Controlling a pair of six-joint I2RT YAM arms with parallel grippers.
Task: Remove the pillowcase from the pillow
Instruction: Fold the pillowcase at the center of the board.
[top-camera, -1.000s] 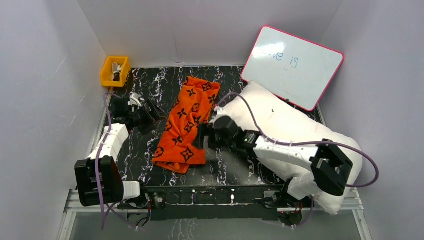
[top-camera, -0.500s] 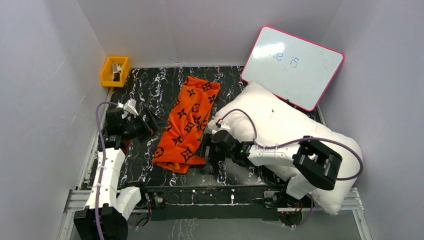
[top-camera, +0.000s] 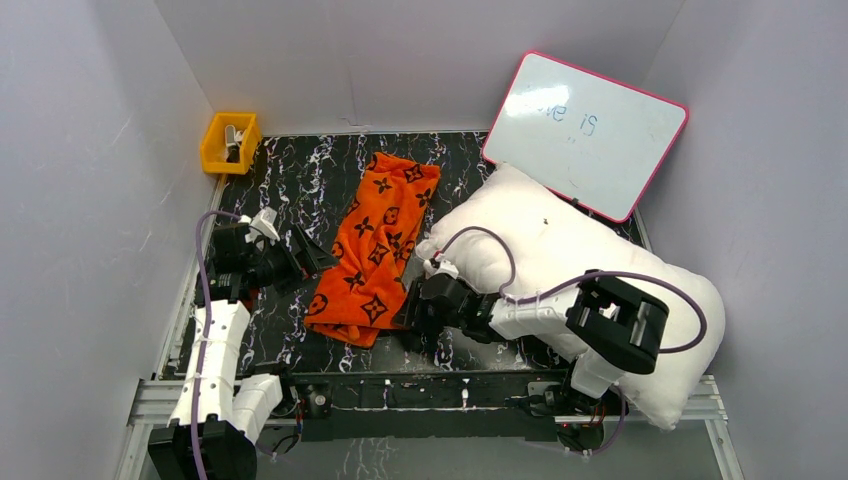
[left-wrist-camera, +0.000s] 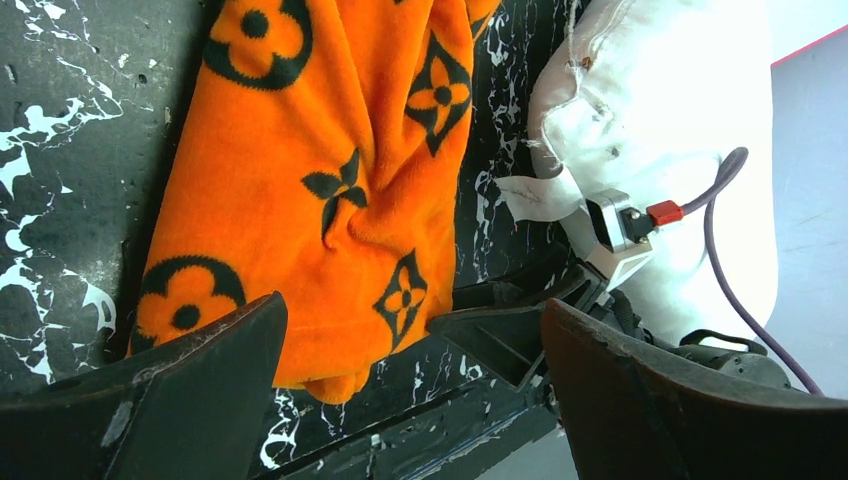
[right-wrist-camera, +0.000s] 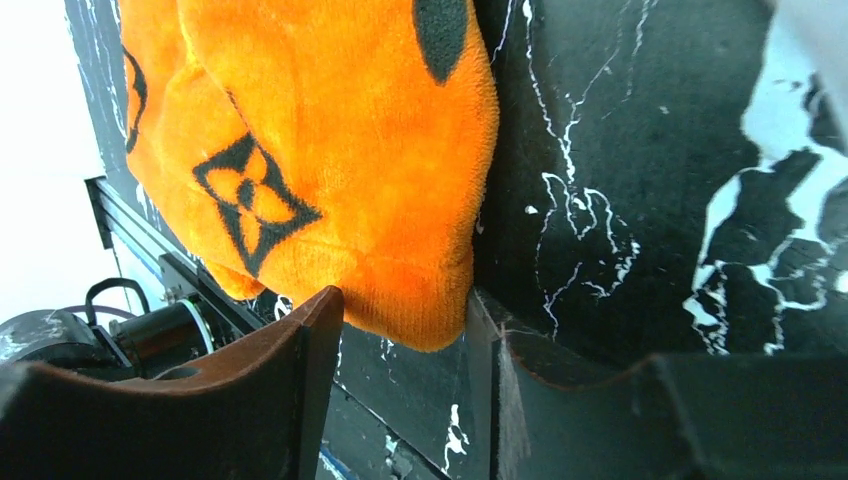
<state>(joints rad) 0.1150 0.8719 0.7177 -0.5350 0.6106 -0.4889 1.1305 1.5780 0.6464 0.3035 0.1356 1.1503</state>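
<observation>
Pillowcase (right-wrist-camera: 330, 130) between right fingers (right-wrist-camera: 250, 400), wrist-view only

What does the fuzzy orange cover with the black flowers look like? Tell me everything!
The bright-orange fleecy pillowcase is printed with black flowers, diamonds and letter shapes, and looks soft and thick. It is off the plump white pillow, which lies beside it on the right. It lies limp and rumpled in a long strip on the black marbled table, running from the far side toward the near edge. Its near corner sits between the jaws of the right gripper; whether they pinch it is unclear.
</observation>
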